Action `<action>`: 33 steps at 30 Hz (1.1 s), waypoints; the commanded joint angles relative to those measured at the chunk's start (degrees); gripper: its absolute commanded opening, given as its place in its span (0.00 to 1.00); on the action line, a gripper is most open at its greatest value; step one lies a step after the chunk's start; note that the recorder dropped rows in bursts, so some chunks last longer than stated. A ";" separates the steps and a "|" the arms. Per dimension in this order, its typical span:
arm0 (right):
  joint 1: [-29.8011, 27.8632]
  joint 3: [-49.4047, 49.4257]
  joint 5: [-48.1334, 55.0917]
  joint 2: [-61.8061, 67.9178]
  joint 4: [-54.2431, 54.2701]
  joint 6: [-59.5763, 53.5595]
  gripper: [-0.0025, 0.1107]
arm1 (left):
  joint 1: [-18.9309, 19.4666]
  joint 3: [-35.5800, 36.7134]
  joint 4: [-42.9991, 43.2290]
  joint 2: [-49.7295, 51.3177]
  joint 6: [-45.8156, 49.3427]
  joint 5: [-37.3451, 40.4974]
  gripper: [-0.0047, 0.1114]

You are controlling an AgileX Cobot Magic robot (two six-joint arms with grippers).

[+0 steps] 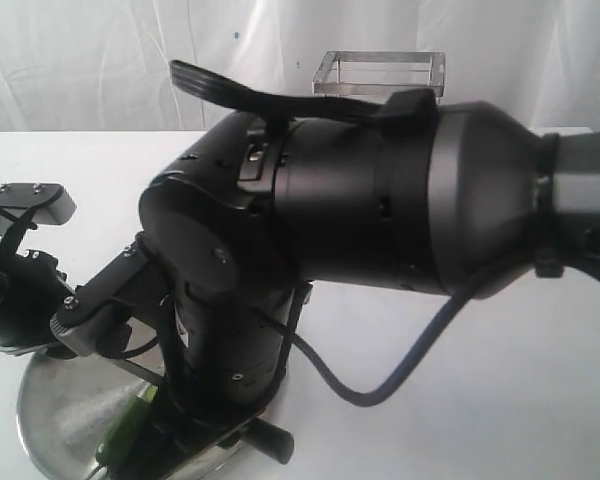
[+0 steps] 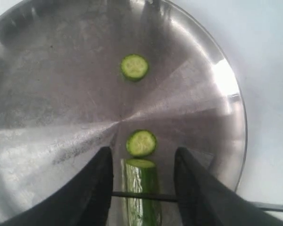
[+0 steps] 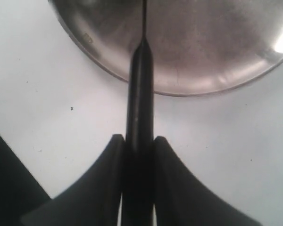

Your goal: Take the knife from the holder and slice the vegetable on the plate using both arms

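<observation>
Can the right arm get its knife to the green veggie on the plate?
Probably yes. The right gripper clamps the knife, and its blade crosses over the vegetable between the fingers of the left gripper, with nothing in between.

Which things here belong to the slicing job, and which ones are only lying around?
Job: knife, held by the right pincer; cucumber, inside the open left pincer; two slices; plate; holder.
Not in the job: white table; curtain behind.
</observation>
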 commanded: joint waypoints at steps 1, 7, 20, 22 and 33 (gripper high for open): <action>-0.13 2.10 0.29 -1.08 -1.29 1.46 0.02 | -0.21 0.35 -0.34 -0.14 0.11 1.15 0.45; -0.13 5.59 -4.71 -1.08 -1.29 2.02 0.02 | -0.21 -1.54 -0.74 -1.22 0.16 6.86 0.44; -0.13 5.59 -8.54 -6.21 -2.65 2.79 0.02 | -0.21 1.51 -9.83 3.67 9.92 3.36 0.40; -0.13 5.59 -8.36 -6.69 -2.65 2.79 0.02 | -0.21 1.51 -9.95 3.98 9.92 3.23 0.40; -0.13 12.61 -15.69 -6.79 -2.93 7.39 0.02 | -0.21 -0.89 -7.60 0.52 9.69 7.48 0.40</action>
